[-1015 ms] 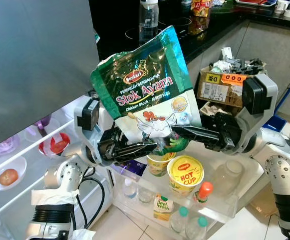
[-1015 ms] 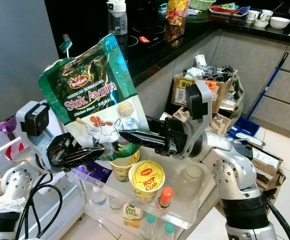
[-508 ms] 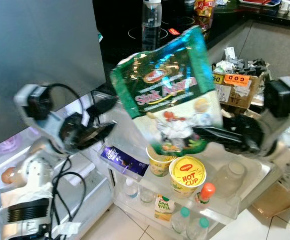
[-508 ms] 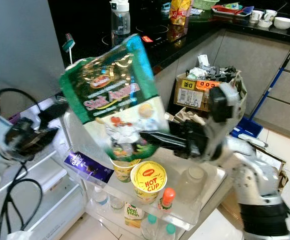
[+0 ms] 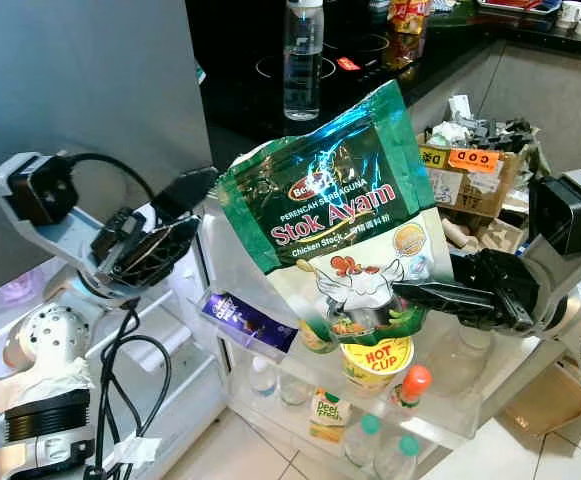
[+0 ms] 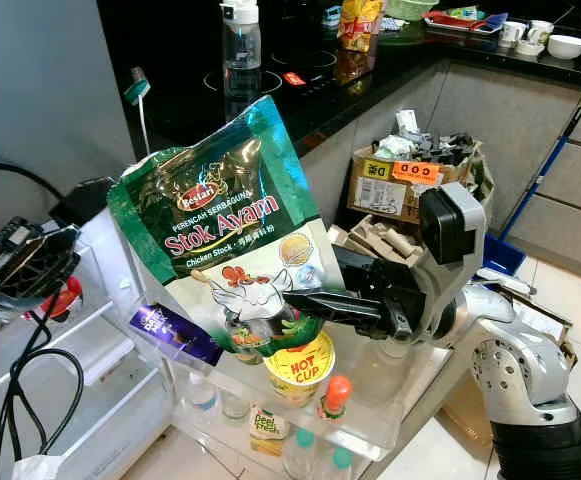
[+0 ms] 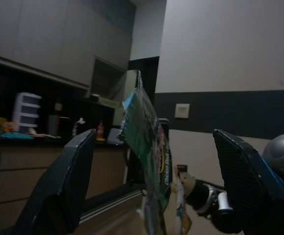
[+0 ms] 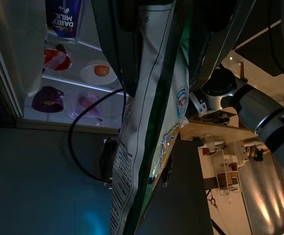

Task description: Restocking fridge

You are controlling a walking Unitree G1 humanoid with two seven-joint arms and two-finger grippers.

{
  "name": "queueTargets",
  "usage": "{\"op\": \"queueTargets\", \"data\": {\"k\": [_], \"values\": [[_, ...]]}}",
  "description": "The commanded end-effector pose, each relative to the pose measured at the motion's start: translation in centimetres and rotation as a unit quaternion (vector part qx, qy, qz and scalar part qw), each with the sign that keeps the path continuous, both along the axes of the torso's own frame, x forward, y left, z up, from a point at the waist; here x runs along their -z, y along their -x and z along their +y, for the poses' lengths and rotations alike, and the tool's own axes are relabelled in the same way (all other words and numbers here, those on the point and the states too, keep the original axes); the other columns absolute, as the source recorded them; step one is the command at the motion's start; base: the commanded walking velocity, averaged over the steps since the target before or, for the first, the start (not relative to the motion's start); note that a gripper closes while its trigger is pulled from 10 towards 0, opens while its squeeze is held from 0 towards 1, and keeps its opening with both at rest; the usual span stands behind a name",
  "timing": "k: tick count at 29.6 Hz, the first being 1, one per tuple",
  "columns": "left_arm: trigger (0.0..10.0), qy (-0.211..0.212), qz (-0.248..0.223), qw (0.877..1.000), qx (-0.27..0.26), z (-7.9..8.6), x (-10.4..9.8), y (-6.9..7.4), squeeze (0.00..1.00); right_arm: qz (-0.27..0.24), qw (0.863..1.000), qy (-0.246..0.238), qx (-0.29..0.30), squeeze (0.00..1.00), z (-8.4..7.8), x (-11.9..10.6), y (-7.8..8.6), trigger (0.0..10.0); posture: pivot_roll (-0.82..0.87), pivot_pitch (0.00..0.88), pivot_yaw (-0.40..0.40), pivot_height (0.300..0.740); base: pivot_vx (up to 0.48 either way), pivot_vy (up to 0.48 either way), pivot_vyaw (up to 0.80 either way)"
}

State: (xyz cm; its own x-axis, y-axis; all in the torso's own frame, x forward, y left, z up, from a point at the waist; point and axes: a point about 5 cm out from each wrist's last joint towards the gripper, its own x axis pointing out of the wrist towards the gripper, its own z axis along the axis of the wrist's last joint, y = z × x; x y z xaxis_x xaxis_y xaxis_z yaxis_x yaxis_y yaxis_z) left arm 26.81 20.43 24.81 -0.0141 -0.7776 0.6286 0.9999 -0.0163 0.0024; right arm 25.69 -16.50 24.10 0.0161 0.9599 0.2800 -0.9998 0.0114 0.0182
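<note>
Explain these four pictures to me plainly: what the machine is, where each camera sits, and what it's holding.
This is a humanoid robot with two silver arms, each ending in a gripper of two long black fingers. It stands at an open fridge door. The two wide pictures come from a stereo camera on its head, looking down. The other two come from cameras on its wrists, looking along the fingers.

The right gripper is shut on the bottom of a green and white chicken stock bag, held upright above the door shelf. The left gripper is open and apart from the bag, nearer the fridge interior.

On the door shelf sit a yellow Hot Cup noodle cup, a purple chocolate bar and an orange-capped bottle, with small bottles below.
</note>
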Motion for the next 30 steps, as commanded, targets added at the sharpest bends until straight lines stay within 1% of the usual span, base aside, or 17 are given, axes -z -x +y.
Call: {"op": "queueTargets", "data": {"k": [1,2,3,13,23,24,25,26,30], "values": [[10.0,0.001,0.003,1.000,0.017,-0.8,0.0,0.1,0.69,-0.017,1.000,-0.006,-0.025,0.00,0.6,-0.8,0.5,0.0,-0.09,0.000,-0.022,0.740,0.000,0.000,0.00],[10.0,0.001,0.006,1.000,0.019,-1.1,0.1,0.1,0.30,-0.018,0.999,-0.007,-0.027,0.00,0.7,-0.8,0.5,0.0,-0.08,0.000,-0.022,0.740,0.000,0.000,0.00],[10.0,0.002,0.008,1.000,0.021,-1.3,0.1,0.1,0.00,-0.019,0.999,-0.007,-0.029,0.00,0.8,-0.8,0.5,0.0,-0.08,0.000,-0.022,0.740,0.000,0.000,0.00],[10.0,-0.004,0.015,0.999,0.033,-2.6,0.6,-0.2,0.00,-0.018,0.999,-0.004,-0.044,0.00,1.6,-0.7,0.6,0.0,-0.09,0.000,-0.020,0.740,0.000,0.000,0.00],[10.0,0.003,0.023,0.999,0.025,-2.2,0.6,-0.7,0.00,-0.015,0.998,0.000,-0.057,0.00,2.0,-0.5,0.8,0.0,-0.09,0.000,-0.021,0.740,0.000,0.000,0.00],[0.6,0.011,0.020,0.999,0.025,-2.1,0.5,-0.7,0.00,-0.014,0.998,0.003,-0.059,0.00,2.1,-0.4,0.8,0.0,-0.09,0.000,-0.021,0.740,0.000,0.000,0.00],[0.6,0.011,0.020,0.999,0.025,-2.1,0.5,-0.7,0.00,-0.014,0.998,0.003,-0.059,0.00,2.1,-0.4,0.8,0.0,-0.09,0.000,-0.021,0.740,0.000,0.000,0.00],[0.0,0.014,0.020,0.999,0.024,-2.0,0.5,-0.8,0.00,-0.014,0.998,0.004,-0.060,0.00,2.1,-0.4,0.9,0.0,-0.09,0.000,-0.022,0.740,0.000,0.000,0.00],[0.0,0.017,0.019,0.999,0.023,-1.8,0.6,-0.7,0.00,-0.013,0.998,0.005,-0.061,0.00,2.2,-0.3,0.9,0.0,-0.09,0.000,-0.021,0.740,0.000,0.000,0.00]]}}
